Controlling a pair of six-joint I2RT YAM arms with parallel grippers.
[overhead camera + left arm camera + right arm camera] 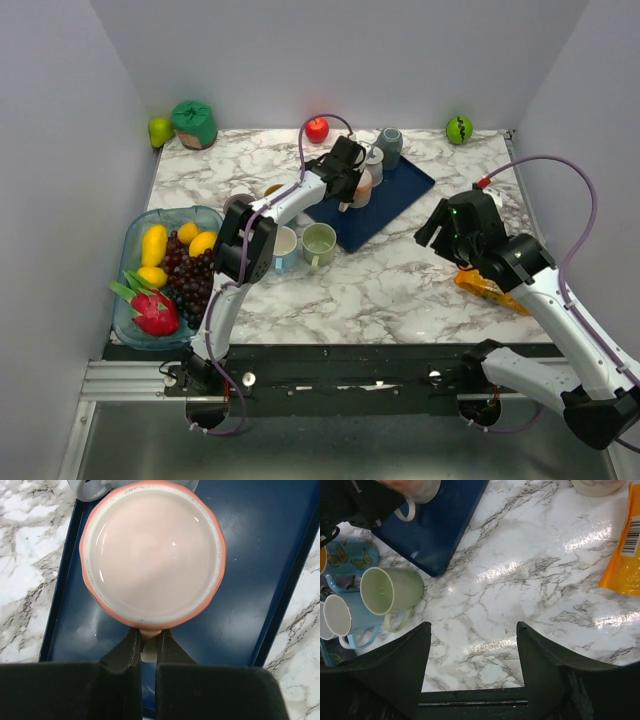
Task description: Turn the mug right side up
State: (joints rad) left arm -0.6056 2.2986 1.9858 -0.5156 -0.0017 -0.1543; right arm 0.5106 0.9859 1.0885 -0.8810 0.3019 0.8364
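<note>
A: Where is the mug (152, 555)?

B: In the wrist view it fills the upper middle of the frame, standing on the blue tray (250, 580). The flat pale disc with a cream ring facing the camera looks to me like its base, so I judge it is upside down.

A: And the grip?

B: The left tool (149, 634) is clamped together on the handle (149, 652), at the lower centre of the frame, one finger on each side. The right tool (470, 662) hangs with its fingers apart over bare worktop (520, 580) at the right, holding nothing.

A: How will it handle?

B: It looks like glazed ceramic: rigid, fairly heavy for its size, and slick. It would chip if it were knocked against the tray. The handle is narrow and sits off to one side of the body, so I expect the mug's weight to pull it round in the grip as it is rolled over.

A: Is there a better hold?

B: The handle suits a narrow clamp. The glossy wall is wider and more likely to slip.
</note>
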